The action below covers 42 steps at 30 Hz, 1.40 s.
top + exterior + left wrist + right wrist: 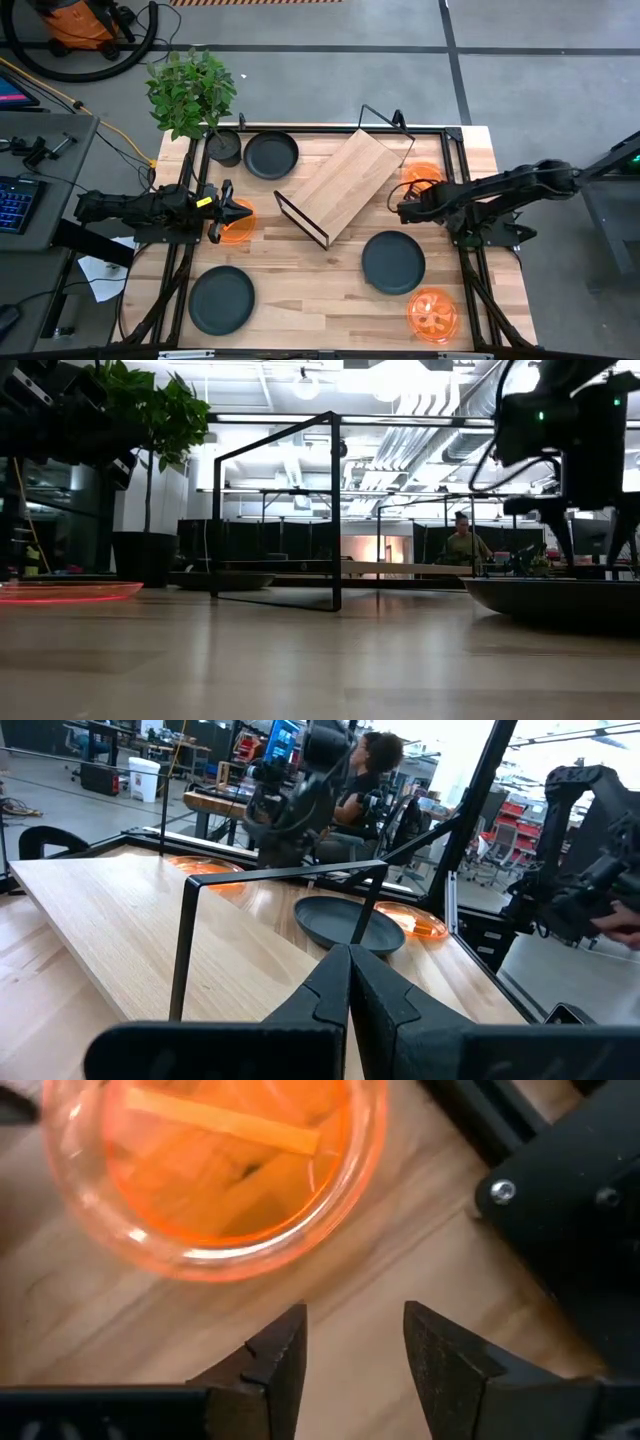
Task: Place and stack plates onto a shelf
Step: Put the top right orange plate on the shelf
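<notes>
The wooden shelf [340,185] stands slantwise at the table's middle on its black wire frame [335,510]. Three dark grey plates lie flat on the table: far left [271,155], near right [393,262], near left [221,299]. Three orange plates also lie flat: left [237,225], far right [422,178], near right [433,313]. My left gripper [240,212] is shut and empty, over the left orange plate and pointing at the shelf [120,920]. My right gripper [345,1350] is open and empty, pointing down at the table just beside the far-right orange plate [215,1170].
A potted plant [224,148] stands at the table's far left corner beside the far dark plate. Black rails [455,150] border the table. A person sits in the room beyond [462,545]. Bare wood lies between the shelf and the near plates.
</notes>
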### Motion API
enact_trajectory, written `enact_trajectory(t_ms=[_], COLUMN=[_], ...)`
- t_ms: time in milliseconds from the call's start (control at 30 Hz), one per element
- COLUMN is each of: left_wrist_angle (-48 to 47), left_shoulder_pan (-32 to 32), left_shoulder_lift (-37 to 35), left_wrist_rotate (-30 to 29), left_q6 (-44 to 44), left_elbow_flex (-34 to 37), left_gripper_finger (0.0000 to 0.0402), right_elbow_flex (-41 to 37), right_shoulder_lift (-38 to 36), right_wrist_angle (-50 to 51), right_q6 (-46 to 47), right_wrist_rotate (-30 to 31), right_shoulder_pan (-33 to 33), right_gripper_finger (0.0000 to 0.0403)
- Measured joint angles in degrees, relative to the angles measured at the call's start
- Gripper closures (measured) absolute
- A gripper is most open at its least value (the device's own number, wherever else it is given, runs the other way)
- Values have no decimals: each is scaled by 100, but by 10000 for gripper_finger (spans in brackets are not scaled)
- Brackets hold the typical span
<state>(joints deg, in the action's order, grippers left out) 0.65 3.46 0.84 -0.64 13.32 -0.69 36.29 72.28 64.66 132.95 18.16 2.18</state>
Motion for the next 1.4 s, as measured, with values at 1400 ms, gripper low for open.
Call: enact_trajectory(t_ms=[1400], left_wrist_angle=[2], left_shoulder_pan=[0], left_shoulder_lift=[2], left_wrist_rotate=[-2], left_q6=[0], left_elbow_flex=[0], left_gripper_finger=[401], right_elbow_flex=[-1052], right_shoulder_lift=[100], right_wrist_angle=[-2013], right_q6=[-337], right_wrist_rotate=[445], right_shoulder_pan=[-1365], right_gripper_finger=[388])
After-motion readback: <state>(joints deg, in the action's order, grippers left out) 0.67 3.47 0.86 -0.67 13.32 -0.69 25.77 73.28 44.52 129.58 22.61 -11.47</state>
